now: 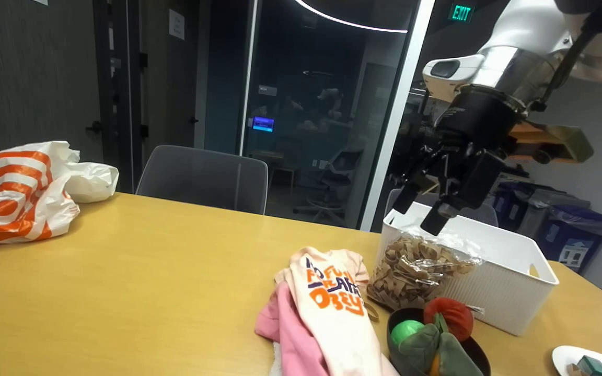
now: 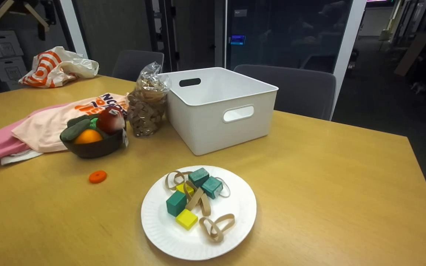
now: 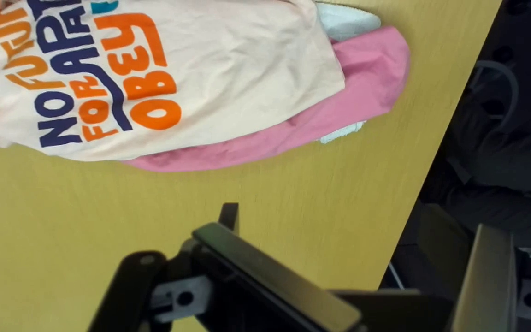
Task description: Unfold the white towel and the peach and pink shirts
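Claw, spread and empty, might drag the pink shirt with the peach shirt because they overlap at wrist-view twelve o'clock.

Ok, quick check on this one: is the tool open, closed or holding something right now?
Tool: open, jaws spread apart, holding nothing.

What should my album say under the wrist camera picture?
Peach shirt atop pink shirt, white towel peeking out, open fingers in the foreground.
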You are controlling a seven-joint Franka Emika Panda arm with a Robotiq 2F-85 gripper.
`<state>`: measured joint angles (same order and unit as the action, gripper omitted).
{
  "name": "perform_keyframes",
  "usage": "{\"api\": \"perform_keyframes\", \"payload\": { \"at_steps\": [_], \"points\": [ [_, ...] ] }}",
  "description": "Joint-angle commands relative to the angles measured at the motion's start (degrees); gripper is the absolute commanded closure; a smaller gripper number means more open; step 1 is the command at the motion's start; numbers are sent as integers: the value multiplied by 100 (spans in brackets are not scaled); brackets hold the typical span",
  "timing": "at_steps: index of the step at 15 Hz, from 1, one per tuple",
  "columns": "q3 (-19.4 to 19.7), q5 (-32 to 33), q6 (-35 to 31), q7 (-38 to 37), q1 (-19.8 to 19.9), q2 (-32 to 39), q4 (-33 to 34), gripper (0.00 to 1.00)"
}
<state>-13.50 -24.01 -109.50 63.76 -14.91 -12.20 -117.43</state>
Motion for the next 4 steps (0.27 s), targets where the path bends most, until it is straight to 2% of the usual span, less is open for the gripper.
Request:
{"api": "perform_keyframes", "payload": {
  "at_steps": [1, 4],
  "points": [
    [81, 28, 9, -29, -89, 36, 36, 0],
    [79, 31, 11, -42, -86, 62, 43, 0]
  ]
}}
